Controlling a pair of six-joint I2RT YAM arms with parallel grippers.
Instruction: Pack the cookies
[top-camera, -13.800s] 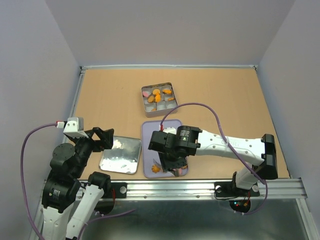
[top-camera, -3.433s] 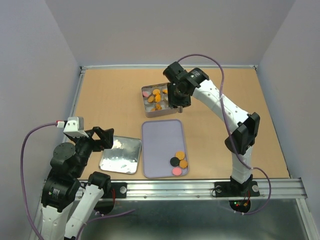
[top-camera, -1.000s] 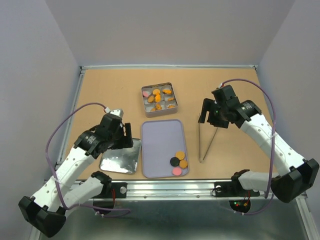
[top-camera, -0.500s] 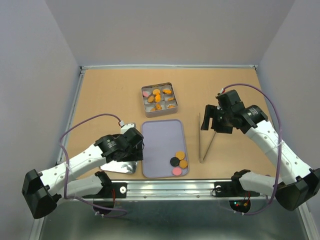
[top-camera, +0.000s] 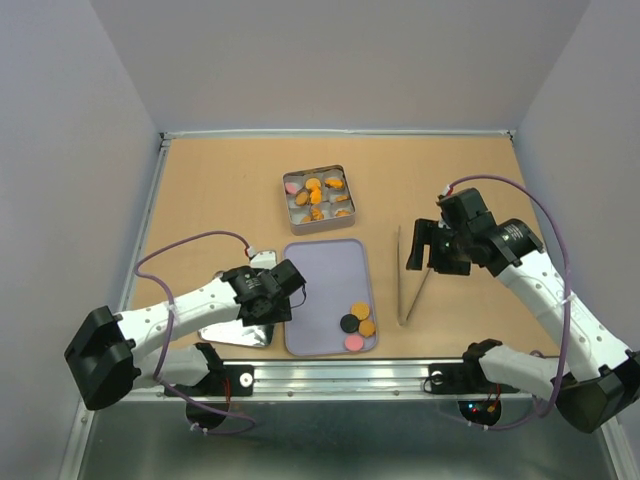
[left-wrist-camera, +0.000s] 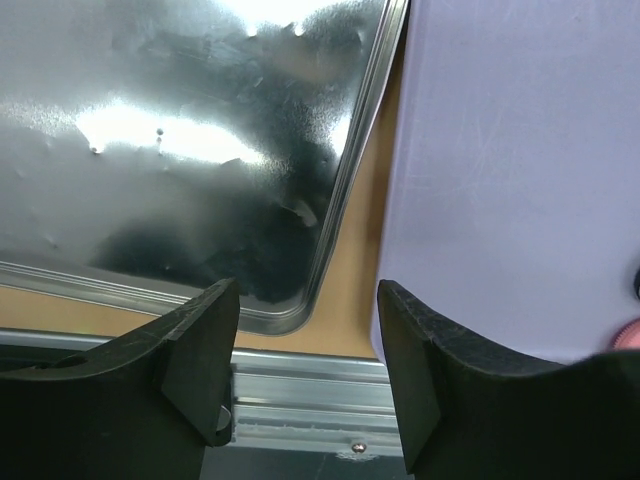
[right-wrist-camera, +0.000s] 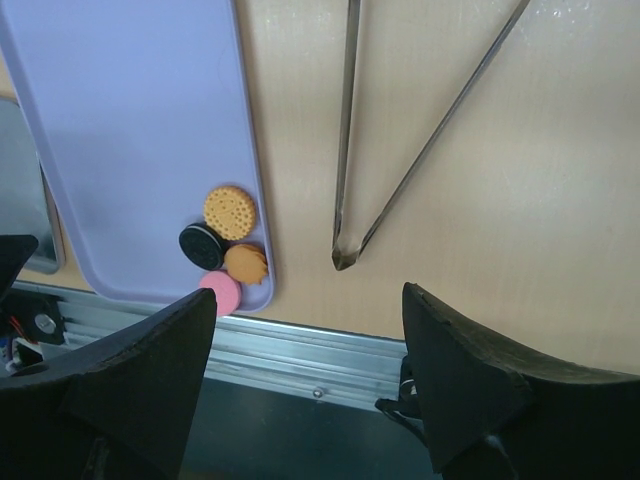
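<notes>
Left gripper (left-wrist-camera: 305, 375) has reached the lilac rectangular plastic tray's (left-wrist-camera: 500, 200) 9 o'clock edge, gaping empty; right gripper (right-wrist-camera: 300, 400) gapes empty too.

Bright, even light from overhead fills the top view, leaving only soft, short shadows. In the left wrist view the tin lid (left-wrist-camera: 200, 150) shows white glare and murky dark patches that may be reflections. The near left fingers (left-wrist-camera: 195, 370) and right fingers (right-wrist-camera: 130, 390) look dark and soft-edged; the tongs (right-wrist-camera: 347, 130) are crisp.
</notes>
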